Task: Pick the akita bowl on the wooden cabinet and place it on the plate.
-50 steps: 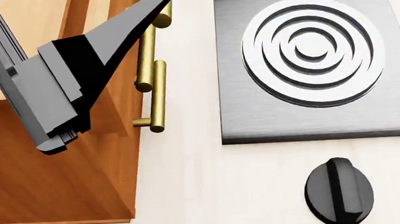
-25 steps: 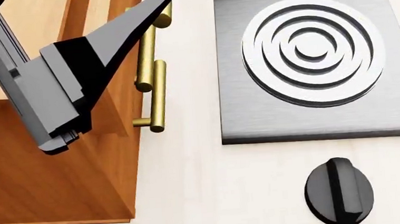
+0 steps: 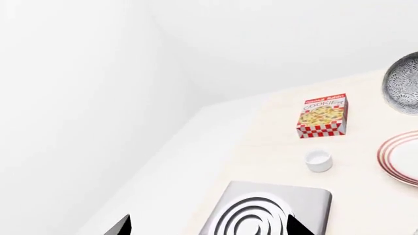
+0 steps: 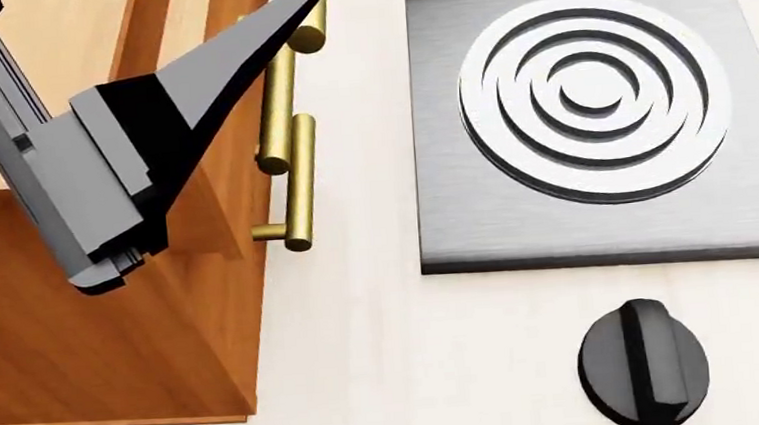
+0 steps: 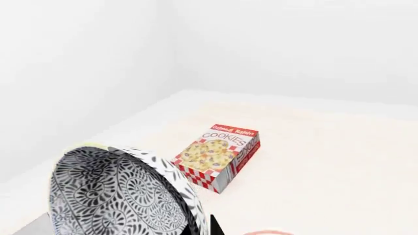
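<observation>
In the left wrist view we see a red-and-white box (image 3: 323, 115) printed "COOKIES", with a smaller line above it we cannot read, lying flat on the pale tabletop (image 3: 261, 142). Near it sits a small white cup (image 3: 318, 160), and beyond that the red-ringed plate (image 3: 400, 157), cut off by the frame edge. The akita bowl (image 3: 404, 83) shows at the frame edge, off the tabletop, tipped so its patterned inside faces us. The grey burner plate (image 3: 267, 210) with its raised rings lies close to the camera, and two dark tips of the left claw (image 3: 209, 227) stand well apart, with nothing between them. In the head view we look down on the wooden cabinet (image 4: 119, 321), its brass-coloured handles (image 4: 286, 129) running along its edge, with the left arm (image 4: 108, 151) hanging over it. The burner plate (image 4: 601, 122) and a black knob (image 4: 645, 362) lie on the tabletop beside the cabinet; the bowl does not show here. In the right wrist view the bowl (image 5: 117, 193) fills the near corner, tilted steeply on edge with its opening turned to the camera and its black-and-white leaf pattern plain. A dark tip of the right claw (image 5: 210, 226) shows just at its rim; we cannot tell from this how far that claw is spread, though the bowl appears carried by it. The "COOKIES" box (image 5: 219, 156) lies beyond the bowl.
</observation>
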Controlling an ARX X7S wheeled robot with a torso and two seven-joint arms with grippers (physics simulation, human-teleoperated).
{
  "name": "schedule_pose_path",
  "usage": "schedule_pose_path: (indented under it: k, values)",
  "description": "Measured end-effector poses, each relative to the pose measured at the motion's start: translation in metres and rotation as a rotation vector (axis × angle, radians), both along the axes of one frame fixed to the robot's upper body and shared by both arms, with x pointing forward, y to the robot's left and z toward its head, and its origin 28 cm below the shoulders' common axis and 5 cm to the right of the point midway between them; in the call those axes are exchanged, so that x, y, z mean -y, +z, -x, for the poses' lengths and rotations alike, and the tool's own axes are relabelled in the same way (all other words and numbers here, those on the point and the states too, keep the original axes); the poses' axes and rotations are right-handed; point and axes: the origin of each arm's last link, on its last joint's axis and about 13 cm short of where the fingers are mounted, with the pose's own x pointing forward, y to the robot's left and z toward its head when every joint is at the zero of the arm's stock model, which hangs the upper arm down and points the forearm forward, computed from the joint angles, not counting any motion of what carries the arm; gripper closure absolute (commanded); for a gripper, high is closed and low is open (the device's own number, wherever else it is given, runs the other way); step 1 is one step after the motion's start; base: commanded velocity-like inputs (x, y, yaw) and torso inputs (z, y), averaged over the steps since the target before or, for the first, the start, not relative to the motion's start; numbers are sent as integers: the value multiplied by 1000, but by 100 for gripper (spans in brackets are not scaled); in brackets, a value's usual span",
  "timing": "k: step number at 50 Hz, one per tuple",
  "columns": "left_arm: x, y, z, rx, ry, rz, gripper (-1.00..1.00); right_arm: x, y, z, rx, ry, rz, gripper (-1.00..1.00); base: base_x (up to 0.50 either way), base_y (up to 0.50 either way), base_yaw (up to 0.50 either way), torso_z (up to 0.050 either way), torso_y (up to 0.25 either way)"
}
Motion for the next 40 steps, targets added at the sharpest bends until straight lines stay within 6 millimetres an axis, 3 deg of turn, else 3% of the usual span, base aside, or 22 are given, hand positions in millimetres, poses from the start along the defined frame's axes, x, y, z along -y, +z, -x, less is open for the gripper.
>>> schedule_pose_path:
  k: [15, 40]
  values:
    - [-1, -3, -1, -6, 4, 2, -100, 7, 3, 4, 64, 3, -42, 100, 0, 0, 0, 0, 1]
    - [-2, -8, -4, -17, 7, 6, -100, 18, -5, -8, 39, -6, -69, 100, 0, 0, 0, 0, 0]
